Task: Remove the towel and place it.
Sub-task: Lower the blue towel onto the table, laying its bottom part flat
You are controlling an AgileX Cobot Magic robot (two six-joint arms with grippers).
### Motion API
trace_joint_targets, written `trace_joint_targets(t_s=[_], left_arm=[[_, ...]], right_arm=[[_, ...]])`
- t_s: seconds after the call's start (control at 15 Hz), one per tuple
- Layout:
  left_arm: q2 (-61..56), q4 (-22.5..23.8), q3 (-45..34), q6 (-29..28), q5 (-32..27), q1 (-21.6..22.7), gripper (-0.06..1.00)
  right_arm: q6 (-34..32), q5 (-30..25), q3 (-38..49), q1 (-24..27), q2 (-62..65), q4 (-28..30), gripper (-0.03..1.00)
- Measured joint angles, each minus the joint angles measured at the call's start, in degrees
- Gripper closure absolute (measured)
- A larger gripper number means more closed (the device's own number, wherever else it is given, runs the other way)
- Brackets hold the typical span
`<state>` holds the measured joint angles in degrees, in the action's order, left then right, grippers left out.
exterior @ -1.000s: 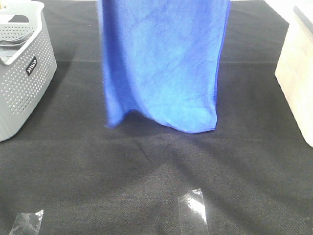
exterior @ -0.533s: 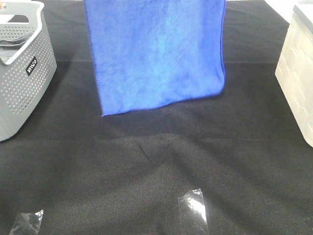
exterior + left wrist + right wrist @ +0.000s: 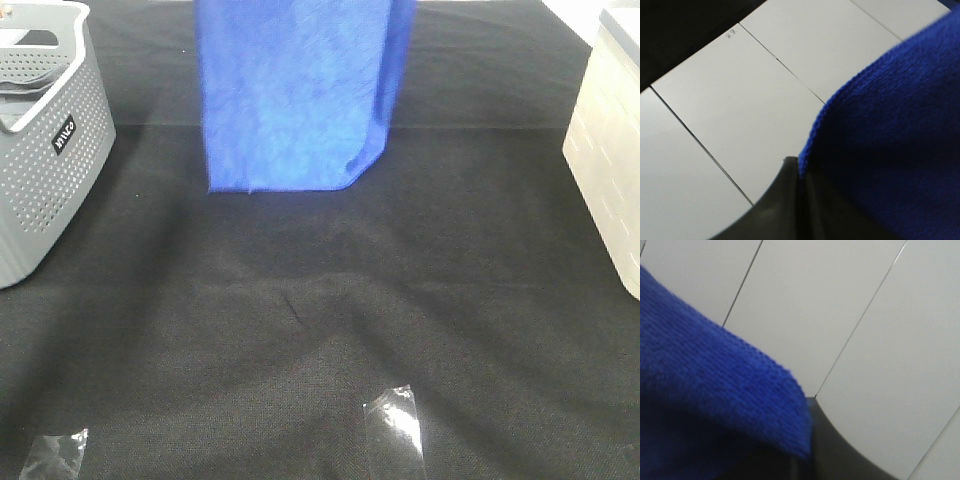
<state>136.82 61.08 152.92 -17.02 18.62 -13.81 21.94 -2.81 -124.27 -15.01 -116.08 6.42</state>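
The royal-blue towel [image 3: 295, 90] hangs in the air over the far middle of the black table cloth [image 3: 320, 300]. Its lower hem is clear of the table and its right lower corner curls in. Its top runs out of the exterior high view, where neither gripper shows. In the left wrist view the left gripper [image 3: 799, 172] shows as a dark finger pressed against a fold of the towel [image 3: 890, 130]. In the right wrist view the right gripper [image 3: 807, 442] likewise has a towel [image 3: 705, 405] edge at its dark finger. Both views look at white panels behind.
A grey perforated basket [image 3: 40, 150] stands at the left edge. A white brick-patterned box [image 3: 610, 150] stands at the right edge. Two clear tape pieces, one at the front left [image 3: 55, 455] and one right of centre [image 3: 395, 420], lie on the front of the cloth.
The towel has moved farther back: its hem was already clear of the table a moment ago and still hangs above it. It now shows narrower, its right edge drawn to the left.
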Motion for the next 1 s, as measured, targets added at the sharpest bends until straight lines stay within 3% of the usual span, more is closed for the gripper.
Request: trace_joint_targets(t_s=[0.13,0.27,0.67,1.0], left_arm=[[4.01,-1.66,7.28,1.6,-0.23,0.0,0.94],[4.24,-1.78,8.88,1.83,-0.06,0.0,0.94],[4.24,-1.72,9.0,1.72,-1.03,0.0,0.94],[4.13,-1.66,4.7,-4.76,-3.32,-0.17,0.94]], right_arm=[[0.0,0.34,-0.69,0.23,0.0,-0.4,0.97],[0.0,-0.06,-0.86,0.23,0.0,-0.4,0.97],[0.0,-5.04,-0.86,0.23,0.0,-0.46,0.97],[0.0,-14.21,-0.86,0.23,0.0,-1.6,0.97]])
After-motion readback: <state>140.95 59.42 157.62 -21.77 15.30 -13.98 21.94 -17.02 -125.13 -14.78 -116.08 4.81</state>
